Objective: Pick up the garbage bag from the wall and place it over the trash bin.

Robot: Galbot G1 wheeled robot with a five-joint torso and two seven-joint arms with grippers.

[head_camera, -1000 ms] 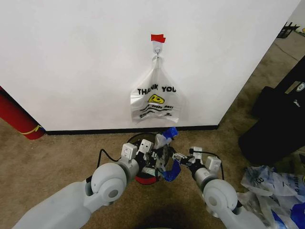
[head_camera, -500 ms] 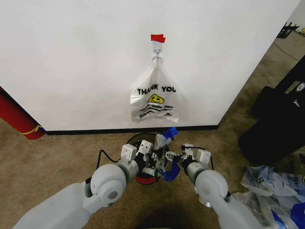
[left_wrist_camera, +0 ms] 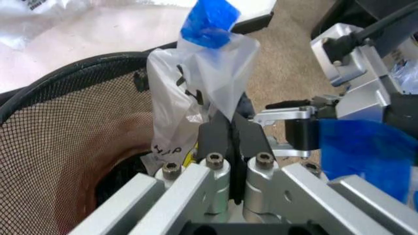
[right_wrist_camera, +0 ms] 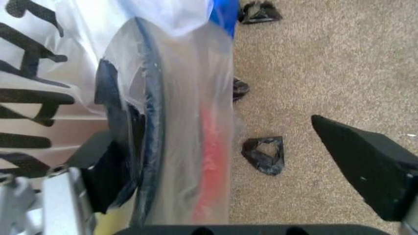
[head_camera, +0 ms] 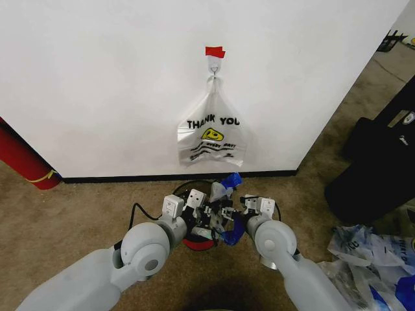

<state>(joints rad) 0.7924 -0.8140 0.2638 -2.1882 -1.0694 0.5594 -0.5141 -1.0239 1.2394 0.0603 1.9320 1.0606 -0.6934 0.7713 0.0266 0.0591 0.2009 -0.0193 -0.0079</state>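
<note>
The garbage bag, thin clear film with blue patches, stands bunched over the trash bin, a black mesh basket with a red base at the foot of the wall. My left gripper is shut on the bag: in the left wrist view its fingers pinch the film above the mesh. My right gripper sits close beside it and is open. In the right wrist view the bag drapes over the bin rim and one finger, while the other finger stands apart over the carpet.
A white "THANK YOU" bag hangs from the hook under red tape. A large red cylinder leans at the left. A black case and a heap of plastic bags lie at the right. Black scraps dot the carpet.
My right arm has swung left toward the bin, bringing its gripper close to the left gripper. The left gripper and the bag have stayed in place.
</note>
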